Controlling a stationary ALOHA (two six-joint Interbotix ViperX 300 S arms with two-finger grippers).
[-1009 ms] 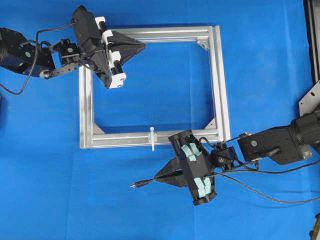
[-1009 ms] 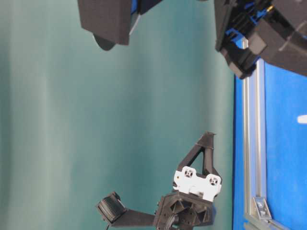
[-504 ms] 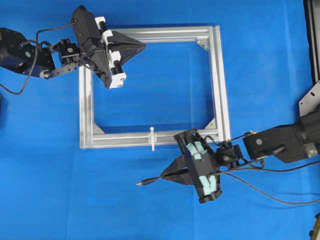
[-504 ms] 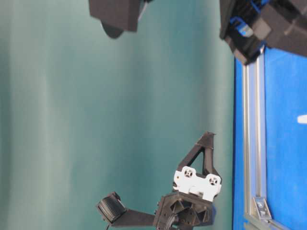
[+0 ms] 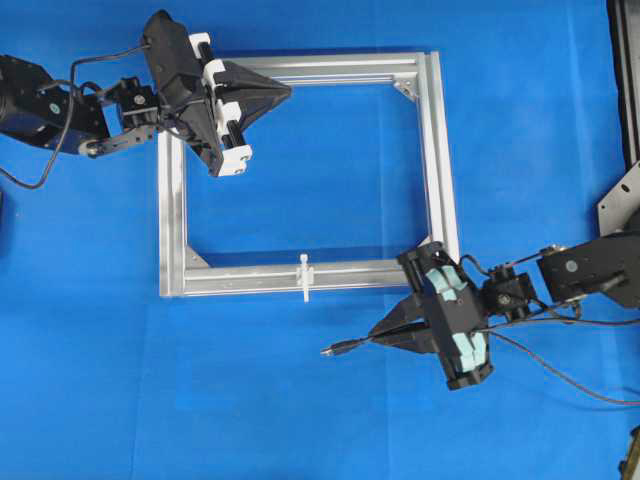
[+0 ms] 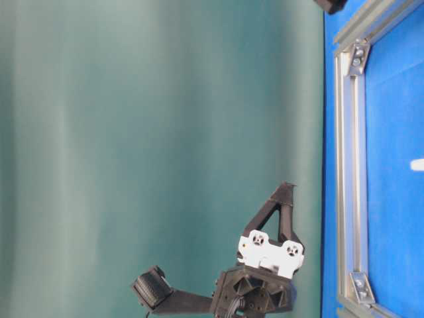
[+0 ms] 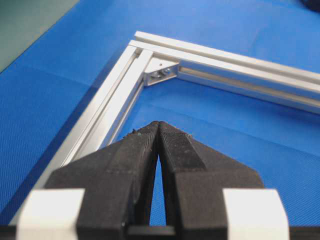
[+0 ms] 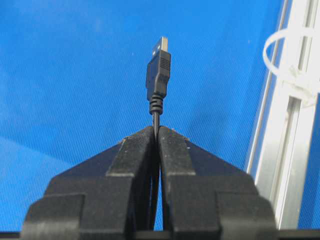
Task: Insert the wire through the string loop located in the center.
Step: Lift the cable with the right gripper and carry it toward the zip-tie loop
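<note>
One wire [image 8: 158,75] is pinched behind its plug by the closed right gripper [image 8: 156,131] — the plug is best aligned squarely with the loop [image 8: 284,52] before advancing.

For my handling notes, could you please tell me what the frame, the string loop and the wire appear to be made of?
The frame looks like brushed aluminium extrusion: silver, matte sheen, lengthwise slots. The string loop seems to be thin white plastic, like a cable tie, smooth and holding its round shape. The wire, pinched in the right gripper, looks like black rubbery plastic with a moulded plug and metal tip.
</note>
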